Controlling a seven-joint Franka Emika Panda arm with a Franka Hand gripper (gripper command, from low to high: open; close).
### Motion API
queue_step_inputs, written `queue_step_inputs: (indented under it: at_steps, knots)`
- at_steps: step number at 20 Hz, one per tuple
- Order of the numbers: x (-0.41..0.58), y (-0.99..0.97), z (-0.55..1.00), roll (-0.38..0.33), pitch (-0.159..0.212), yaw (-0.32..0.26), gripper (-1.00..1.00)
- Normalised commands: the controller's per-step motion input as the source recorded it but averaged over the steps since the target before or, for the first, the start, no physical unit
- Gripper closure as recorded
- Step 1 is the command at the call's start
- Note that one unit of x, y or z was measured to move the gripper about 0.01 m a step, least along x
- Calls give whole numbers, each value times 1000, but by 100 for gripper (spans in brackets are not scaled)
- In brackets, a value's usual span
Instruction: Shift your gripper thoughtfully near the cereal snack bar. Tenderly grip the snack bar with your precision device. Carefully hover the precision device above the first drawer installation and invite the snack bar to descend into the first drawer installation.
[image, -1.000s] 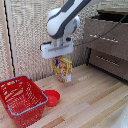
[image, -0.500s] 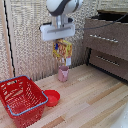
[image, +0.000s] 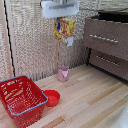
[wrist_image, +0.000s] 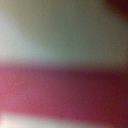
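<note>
The white gripper (image: 62, 18) is high at the top of the exterior view, shut on the top edge of the yellow-orange and red cereal snack bar (image: 64, 28), which hangs below it in the air. The dark brown cabinet stands at the exterior view's right. Its top drawer (image: 105, 36), with a long silver bar handle, looks pulled out a little. The snack bar hangs to the exterior view's left of that drawer. The wrist view is a blur of grey-green and pink bands; nothing in it can be told apart.
A small pink cup (image: 63, 73) stands on the wooden floor below the gripper. A red bowl (image: 51, 97) lies next to a red basket (image: 21, 99) at the exterior view's lower left. A lower drawer (image: 108, 62) sits under the top one. A woven screen stands behind.
The gripper has risen with the snack bar, from just above the pink cup to the top of the view, and moved a little toward the cabinet.
</note>
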Motion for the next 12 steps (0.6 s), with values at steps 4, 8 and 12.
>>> queue_step_inputs:
  at_steps: [4,8,12]
  knots:
    - [-61,-592,984,-31,28,-1,100]
    - [-140,-664,981,-10,42,-1,100]
    - [-136,-781,973,0,47,0,100]
